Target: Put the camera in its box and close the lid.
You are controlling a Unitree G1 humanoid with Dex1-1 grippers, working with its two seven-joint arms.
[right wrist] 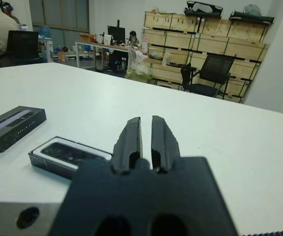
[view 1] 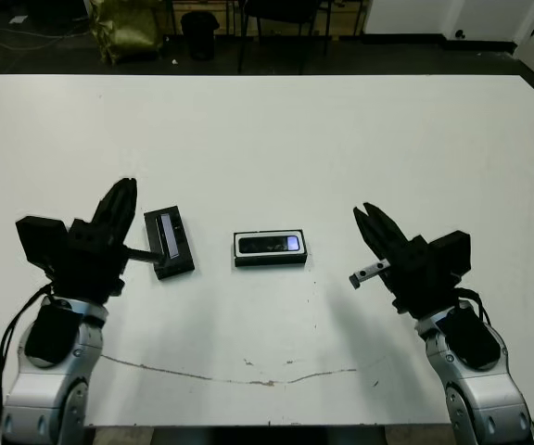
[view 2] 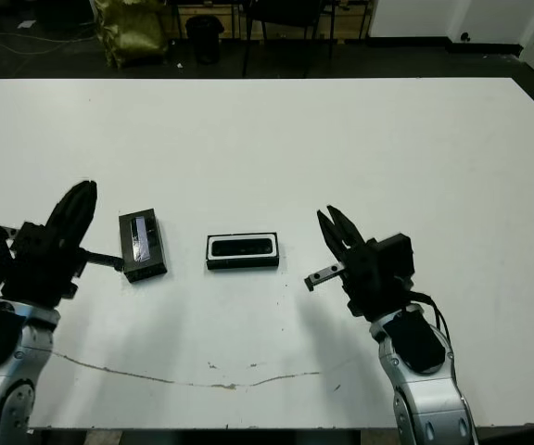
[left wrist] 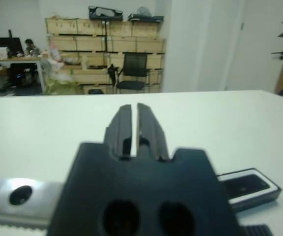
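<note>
With the camera (view 1: 270, 245) already lying in the box (view 1: 270, 260) mid-table, our left gripper (view 1: 119, 206) and right gripper (view 1: 373, 223) nearly closed on nothing, we risk nudging the nearby lid (view 1: 169, 242) away while grasping.

Black claws (view 1: 375, 225), silver-grey forearms (view 1: 49, 389)

The camera (view 1: 270, 245) shows a glossy face inside the white-lined box (view 1: 270, 260); the table (view 1: 341, 139) looks smooth, matt white.
</note>
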